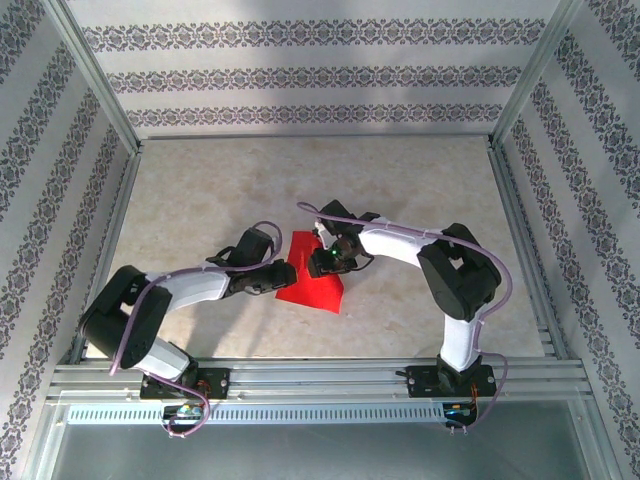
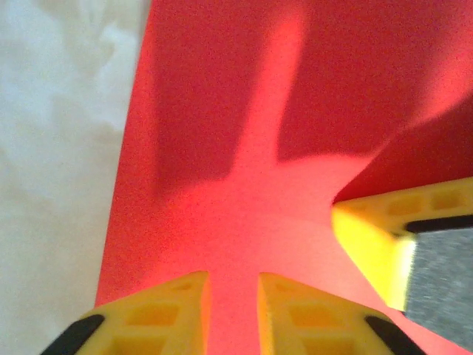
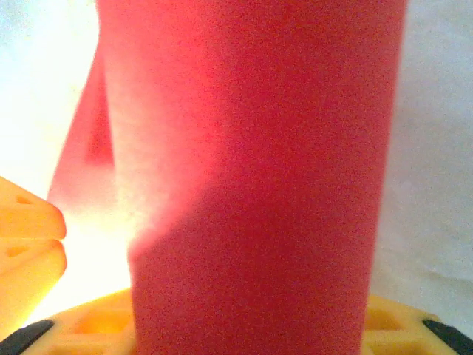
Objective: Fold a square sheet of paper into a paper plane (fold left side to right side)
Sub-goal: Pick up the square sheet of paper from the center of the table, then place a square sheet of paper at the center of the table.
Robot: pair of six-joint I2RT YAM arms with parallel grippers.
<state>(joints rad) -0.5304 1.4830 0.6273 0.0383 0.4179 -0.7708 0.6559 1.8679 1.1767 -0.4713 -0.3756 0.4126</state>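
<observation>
Close against the right wrist lens, the square sheet of paper stands up as a curled flap between the fingers of the right gripper; whether they pinch it I cannot tell. From above, the sheet lies mid-frame on the table. At its left edge is the left gripper, its jaws a narrow slit apart over flat paper. The step in hand looks like lifting one side for the fold. Next comes a firm pinch, then laying edge squarely onto edge.
</observation>
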